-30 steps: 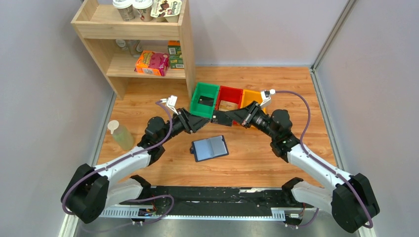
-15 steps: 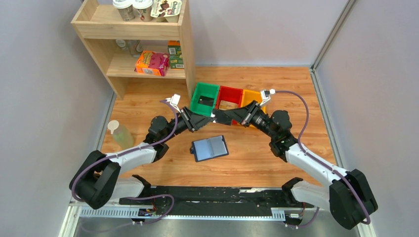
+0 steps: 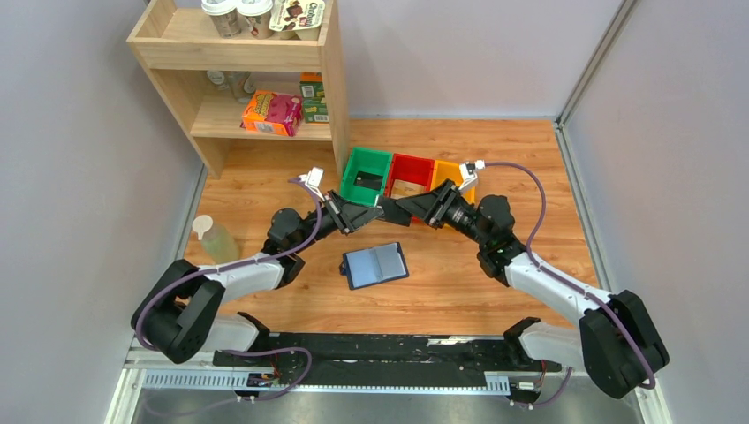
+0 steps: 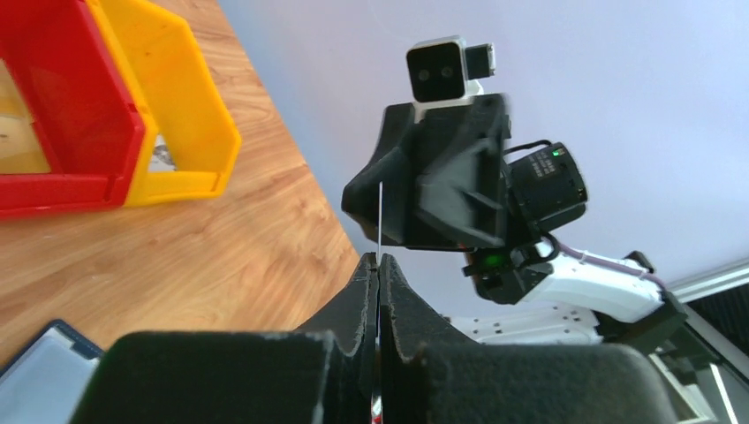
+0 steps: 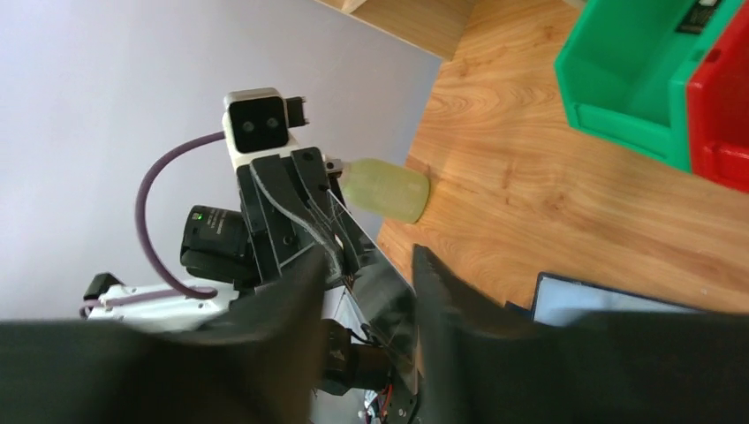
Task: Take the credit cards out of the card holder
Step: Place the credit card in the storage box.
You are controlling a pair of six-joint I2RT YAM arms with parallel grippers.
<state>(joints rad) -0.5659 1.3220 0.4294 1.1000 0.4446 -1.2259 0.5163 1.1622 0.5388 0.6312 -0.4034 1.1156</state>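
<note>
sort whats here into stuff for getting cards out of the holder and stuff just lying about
Job: holder; card pinched in the left end effector; right end effector, open; bins, likely drop spots.
Lying about: bottle; shelf; orange box on it.

The left gripper [image 4: 378, 265] now sits nearer the right gripper [image 5: 366, 256], its jaws gone from wide to pinched shut on a credit card [image 4: 379, 225] seen edge-on; the right gripper's jaws, clamped before, stand slightly apart now.
</note>
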